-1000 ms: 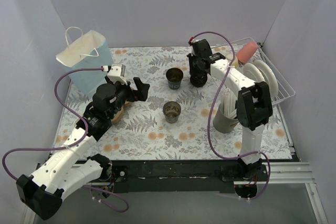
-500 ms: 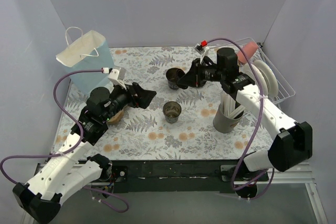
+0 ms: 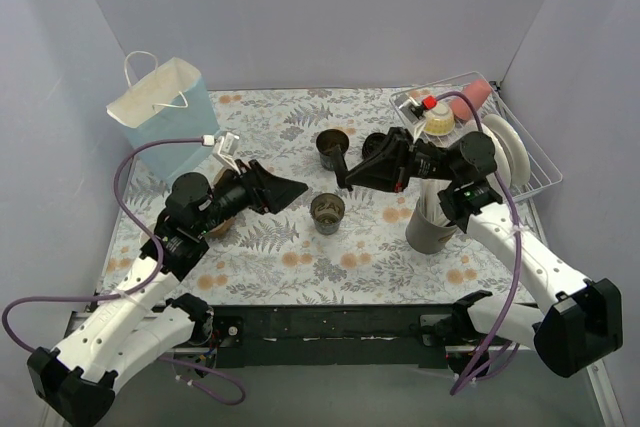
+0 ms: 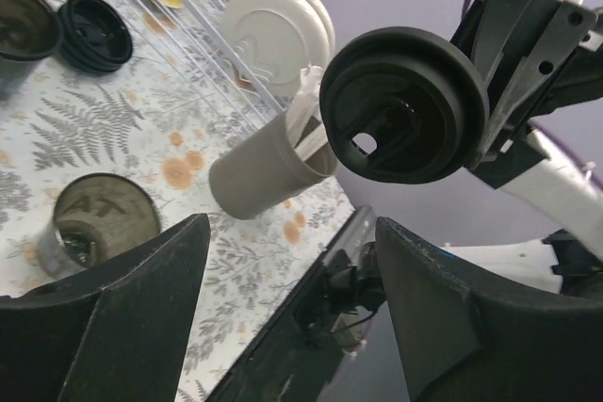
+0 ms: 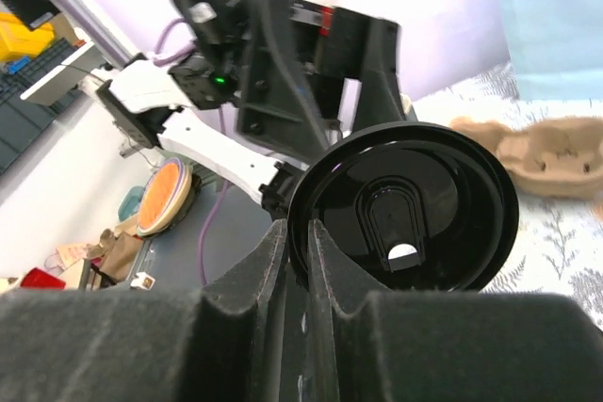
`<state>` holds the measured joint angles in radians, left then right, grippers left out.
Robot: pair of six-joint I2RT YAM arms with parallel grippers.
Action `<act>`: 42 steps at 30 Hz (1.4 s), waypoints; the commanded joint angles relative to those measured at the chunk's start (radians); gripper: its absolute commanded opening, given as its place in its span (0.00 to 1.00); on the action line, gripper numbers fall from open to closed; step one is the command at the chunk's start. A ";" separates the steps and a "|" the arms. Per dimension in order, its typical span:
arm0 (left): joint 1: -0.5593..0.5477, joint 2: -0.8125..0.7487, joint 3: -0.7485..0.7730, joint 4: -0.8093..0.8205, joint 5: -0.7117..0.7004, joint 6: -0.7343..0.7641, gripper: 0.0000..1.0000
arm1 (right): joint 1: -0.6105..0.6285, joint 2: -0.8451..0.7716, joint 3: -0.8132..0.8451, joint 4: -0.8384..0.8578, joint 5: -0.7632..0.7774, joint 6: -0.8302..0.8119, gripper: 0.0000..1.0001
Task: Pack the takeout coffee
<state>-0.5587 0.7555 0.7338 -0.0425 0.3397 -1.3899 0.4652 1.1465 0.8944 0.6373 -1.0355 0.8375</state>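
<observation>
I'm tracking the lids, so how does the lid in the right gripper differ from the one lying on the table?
The held lid is in the air, pinched at its rim by the right gripper; the table lid lies free beside an open cup. The held lid stands on edge; the table lid lies flat. Both are round, black and on no cup.

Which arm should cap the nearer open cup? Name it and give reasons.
Right. The right claw pinches the black lid by its rim, in the air high above the table. The left claw is open and empty, so it would first need a lid.
</observation>
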 commanded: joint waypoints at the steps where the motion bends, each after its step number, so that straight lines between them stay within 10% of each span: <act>1: -0.001 0.008 -0.010 0.133 0.070 -0.298 0.69 | 0.003 -0.083 -0.054 0.280 0.026 0.075 0.20; 15: -0.004 0.156 -0.177 0.719 0.217 -0.721 0.54 | 0.012 -0.100 -0.118 0.533 0.094 0.184 0.20; 42: -0.125 0.327 -0.057 0.774 0.148 -0.716 0.55 | 0.043 -0.117 -0.181 0.553 0.129 0.161 0.20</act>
<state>-0.6746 1.0752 0.6262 0.7048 0.5037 -2.0048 0.4999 1.0531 0.7216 1.1294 -0.9207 0.9993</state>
